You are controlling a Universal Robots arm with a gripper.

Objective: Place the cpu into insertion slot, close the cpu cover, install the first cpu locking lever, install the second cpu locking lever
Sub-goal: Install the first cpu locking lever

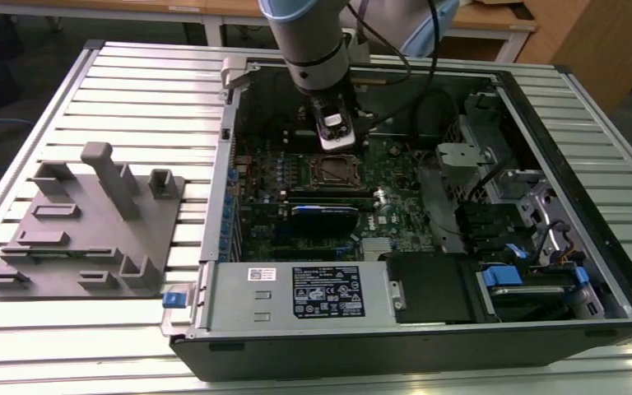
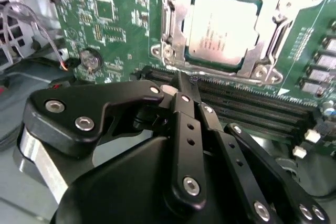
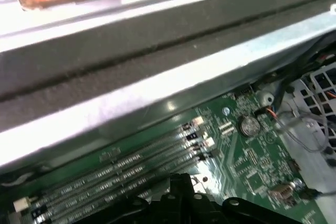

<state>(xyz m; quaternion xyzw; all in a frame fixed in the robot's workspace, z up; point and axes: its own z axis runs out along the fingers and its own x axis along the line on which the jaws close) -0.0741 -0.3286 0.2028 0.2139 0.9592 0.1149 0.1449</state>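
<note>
Silvery-grey square cpu (image 2: 223,30) beneath thin silvery metal cpu cover (image 2: 177,30). In the exterior view, the black gripper (image 2: 181,81), fingertips pressed together, is at the cover's 12 o'clock.

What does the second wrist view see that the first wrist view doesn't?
Second wrist view: the silvery chip, with the metal cover frame down around it. First wrist view: a long grey case wall. Both wrist views: the green board, the long memory slots, a round battery and the black gripper.
</note>
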